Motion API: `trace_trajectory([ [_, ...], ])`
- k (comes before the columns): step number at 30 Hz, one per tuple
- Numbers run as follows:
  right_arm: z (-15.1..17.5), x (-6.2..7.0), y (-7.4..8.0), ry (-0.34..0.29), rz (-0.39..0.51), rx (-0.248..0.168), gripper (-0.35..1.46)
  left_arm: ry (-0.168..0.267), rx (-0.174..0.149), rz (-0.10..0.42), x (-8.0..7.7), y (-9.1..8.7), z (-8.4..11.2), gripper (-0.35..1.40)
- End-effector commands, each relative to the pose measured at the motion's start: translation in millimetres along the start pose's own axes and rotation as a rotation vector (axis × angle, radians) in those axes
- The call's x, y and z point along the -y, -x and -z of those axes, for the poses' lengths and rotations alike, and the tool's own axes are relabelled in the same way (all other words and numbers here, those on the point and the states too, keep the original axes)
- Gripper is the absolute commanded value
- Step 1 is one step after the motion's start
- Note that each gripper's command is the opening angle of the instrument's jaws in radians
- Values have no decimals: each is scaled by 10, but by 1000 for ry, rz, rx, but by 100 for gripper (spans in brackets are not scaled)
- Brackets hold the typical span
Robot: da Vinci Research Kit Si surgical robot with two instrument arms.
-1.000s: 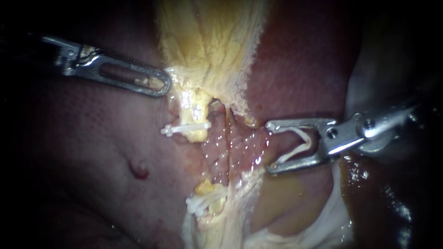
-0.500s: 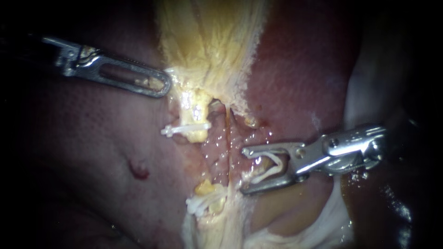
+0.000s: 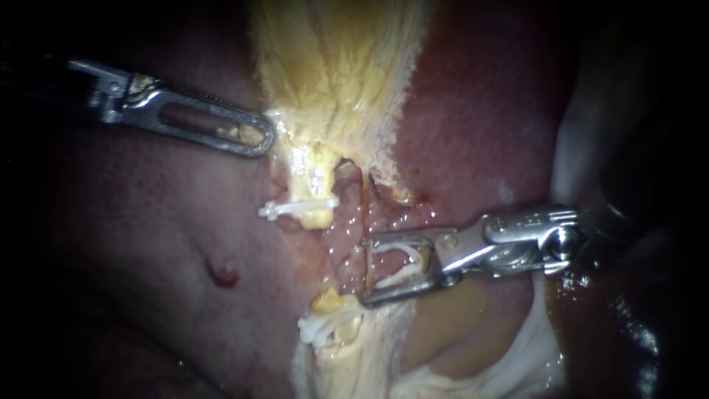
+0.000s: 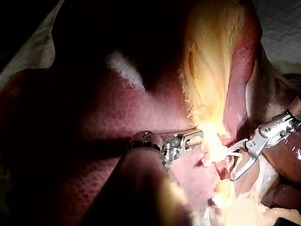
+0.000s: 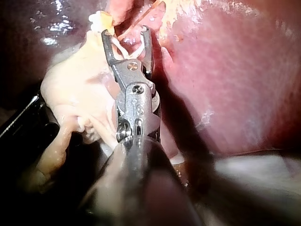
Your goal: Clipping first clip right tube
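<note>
- Across the widest part of the endoscope view lies the dark red, glossy liver (image 3: 148, 244). A fan of yellow fibrous tissue (image 3: 332, 74) runs down its middle.
- Our left instrument (image 3: 260, 139), a slender steel shaft ending in a slotted tip, rests against the edge of that yellow tissue, well apart from the work. We cannot tell whether it grips the tissue or merely leans on it.
- Our right instrument (image 3: 367, 271), a steel shaft with two hooked jaws, holds them wide. They carry a white open clip (image 3: 391, 246) between them.
- The right tube (image 3: 365, 214), a thin reddish-brown strand, stands just beside a stubby pale yellow tube (image 3: 310, 181). It crosses right at the tips of those wide jaws, so we judge the approach nearly done.
- It bears no clip yet. As we read it, what is left is to seat the tube in the clip's mouth, squeeze the clip closed and let go.
- On the pale yellow tube sit small white clips (image 3: 295, 207), with more lower down.
- Hard to make out:
  - We cannot see how deep the tube sits in the clip, or whether the lower jaw passes behind it.
  - Both shafts fade into darkness.
  - Glare washes out the spot in the left wrist view.
  - In the right wrist view we lose the tube among the pink tissue.
</note>
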Motion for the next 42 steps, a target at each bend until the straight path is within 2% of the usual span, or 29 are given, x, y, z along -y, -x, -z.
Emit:
trace_trajectory([
  [1, -2, 0, 0, -7, -8, -12, 49, 0, 0, 0, 0, 0, 0, -35],
  [12, -26, -2, 0, -96, -67, -60, 49, 1, 0, 0, 0, 0, -1, -35],
  [22, -28, 2, 0, -114, -93, -74, 49, 1, 1, 0, 0, 0, -2, -35],
  [27, -23, 12, -3, -127, -105, -92, 49, 1, 1, 0, 0, 0, -2, -35],
  [32, -16, 24, -12, -158, -137, -139, 49, 1, 1, 0, 0, 0, -2, -35],
  [42, -9, 47, -32, -284, -159, -179, 49, 1, 0, 0, -1, 0, -2, -35],
])
